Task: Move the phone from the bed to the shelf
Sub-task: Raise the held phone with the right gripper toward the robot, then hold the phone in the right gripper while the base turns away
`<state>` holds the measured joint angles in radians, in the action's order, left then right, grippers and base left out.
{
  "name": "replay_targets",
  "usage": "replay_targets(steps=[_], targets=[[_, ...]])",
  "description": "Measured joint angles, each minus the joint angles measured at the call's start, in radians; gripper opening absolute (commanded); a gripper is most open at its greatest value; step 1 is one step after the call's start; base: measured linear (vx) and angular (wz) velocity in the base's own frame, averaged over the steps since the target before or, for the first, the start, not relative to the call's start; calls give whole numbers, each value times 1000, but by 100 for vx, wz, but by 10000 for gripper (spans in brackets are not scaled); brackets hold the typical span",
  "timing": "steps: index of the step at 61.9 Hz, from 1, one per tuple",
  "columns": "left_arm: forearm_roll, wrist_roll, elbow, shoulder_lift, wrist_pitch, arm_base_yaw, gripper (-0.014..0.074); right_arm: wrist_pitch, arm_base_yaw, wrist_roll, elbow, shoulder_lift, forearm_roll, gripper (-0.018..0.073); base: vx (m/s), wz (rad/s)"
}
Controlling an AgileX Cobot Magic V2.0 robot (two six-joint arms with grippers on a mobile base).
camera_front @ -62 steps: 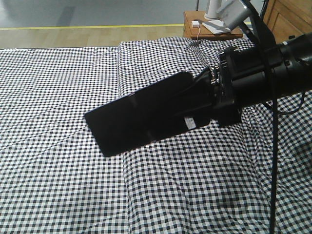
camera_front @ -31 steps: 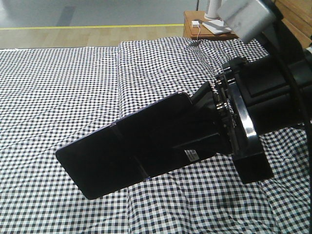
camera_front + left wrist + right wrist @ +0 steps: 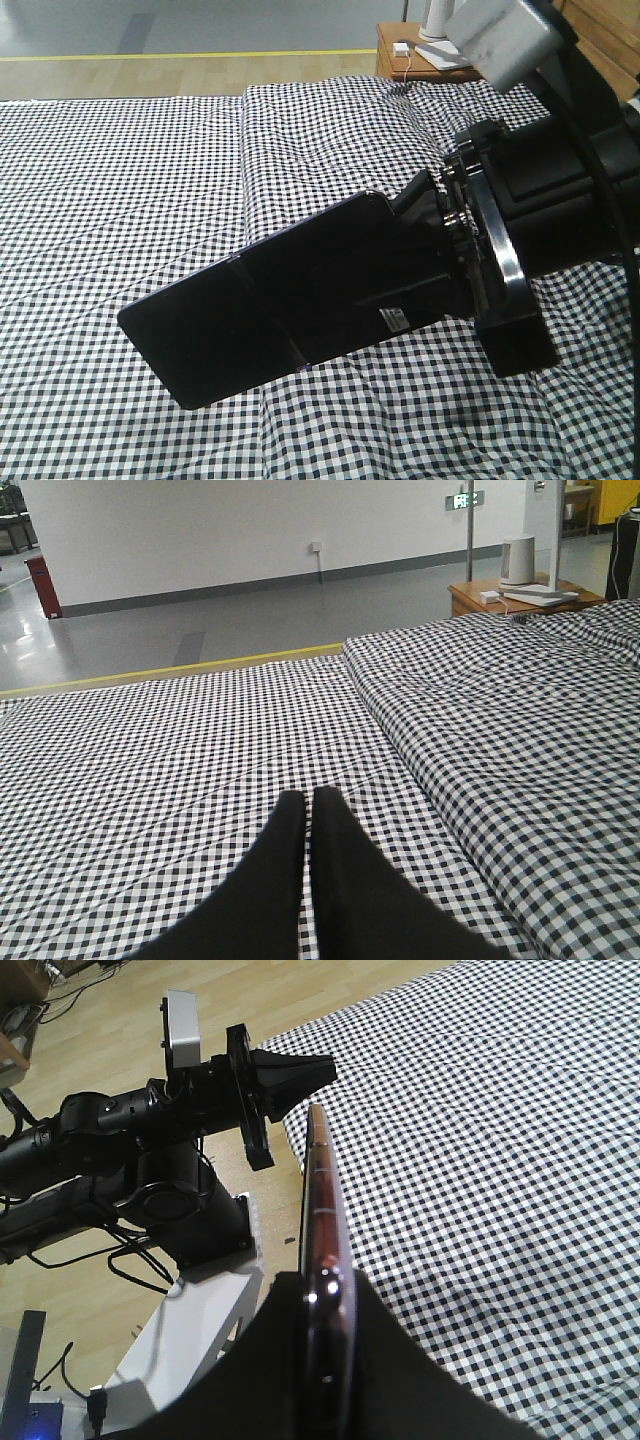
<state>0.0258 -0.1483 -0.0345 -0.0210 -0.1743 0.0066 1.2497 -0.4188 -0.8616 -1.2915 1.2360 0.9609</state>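
— Left gripper [image 3: 308, 798]?
— Pinched together on nothing, well above the bed [image 3: 150, 740]. My right gripper [image 3: 322, 1280] clamps the phone [image 3: 270, 310], held clear above it.
— Next?
— Carry step, I judge: I must swing toward the shelf, which no view shows.

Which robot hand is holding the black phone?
The right gripper: it is clamped on the phone, held up off the bed. The left gripper is shut with nothing in it.
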Motion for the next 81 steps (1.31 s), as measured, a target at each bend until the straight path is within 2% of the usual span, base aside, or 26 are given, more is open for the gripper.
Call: replay_targets(steps=[47, 81], targets=[[0, 0, 0, 0, 0, 0, 1, 0, 0, 0, 0, 0, 0, -2, -1, 5], [0, 0, 0, 0, 0, 0, 1, -1, 0, 0, 0, -3, -4, -2, -7, 37]])
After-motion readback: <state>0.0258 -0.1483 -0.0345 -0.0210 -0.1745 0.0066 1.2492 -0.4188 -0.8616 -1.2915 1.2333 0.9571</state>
